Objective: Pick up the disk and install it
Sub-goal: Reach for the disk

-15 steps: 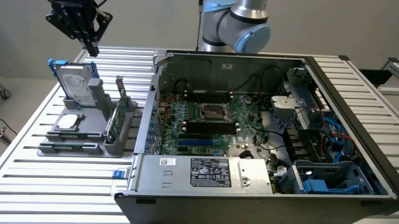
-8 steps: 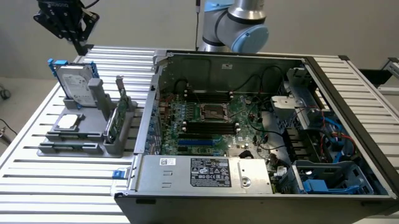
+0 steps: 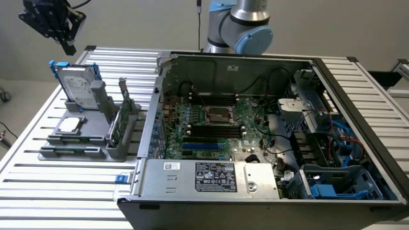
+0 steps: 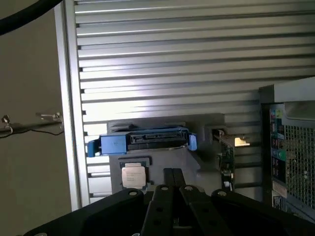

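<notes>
The disk [image 3: 79, 87], silver-grey with a white label and blue rails, stands upright in a grey holder [image 3: 83, 143] on the slatted table, at the exterior view's left. My gripper [image 3: 67, 48] hangs in the air above and a little behind it, well clear of it. In the wrist view the two black fingers of my gripper [image 4: 173, 173] lie pressed together, shut with nothing between them. Beyond them is the disk's top edge [image 4: 147, 140] with its blue rail ends.
A small square processor chip [image 3: 69, 124] lies in the holder beside the disk, and a thin green card [image 3: 121, 117] stands in a slot. The open computer case [image 3: 151, 120] takes up the middle and right, with blue drive-bay parts [image 3: 323, 189] at its front right corner.
</notes>
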{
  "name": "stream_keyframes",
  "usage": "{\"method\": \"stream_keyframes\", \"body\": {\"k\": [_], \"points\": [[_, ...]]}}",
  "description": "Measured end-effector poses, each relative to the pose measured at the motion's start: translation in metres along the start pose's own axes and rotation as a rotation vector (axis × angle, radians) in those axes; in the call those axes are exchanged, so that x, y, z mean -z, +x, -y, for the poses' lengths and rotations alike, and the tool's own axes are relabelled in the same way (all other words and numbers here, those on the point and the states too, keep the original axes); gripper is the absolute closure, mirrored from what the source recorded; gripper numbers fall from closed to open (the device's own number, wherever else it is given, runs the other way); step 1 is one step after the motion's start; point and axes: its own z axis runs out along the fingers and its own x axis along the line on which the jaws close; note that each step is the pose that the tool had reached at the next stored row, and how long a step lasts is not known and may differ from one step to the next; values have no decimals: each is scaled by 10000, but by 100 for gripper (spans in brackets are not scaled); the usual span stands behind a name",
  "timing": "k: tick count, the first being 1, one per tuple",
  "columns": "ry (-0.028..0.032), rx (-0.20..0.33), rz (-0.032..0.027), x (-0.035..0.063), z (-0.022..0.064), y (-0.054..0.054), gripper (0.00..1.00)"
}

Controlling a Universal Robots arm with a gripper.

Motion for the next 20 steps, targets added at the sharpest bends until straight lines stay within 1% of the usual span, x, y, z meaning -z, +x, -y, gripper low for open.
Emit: {"method": "stream_keyframes", "body": {"k": [6, 10, 12, 20], "points": [[18, -3, -102, -1, -84, 240, 89], [21, -4, -146, -2, -156, 372, 89], [27, -6, -210, -4, -171, 387, 89], [27, -6, -211, -3, -171, 388, 89]]}}
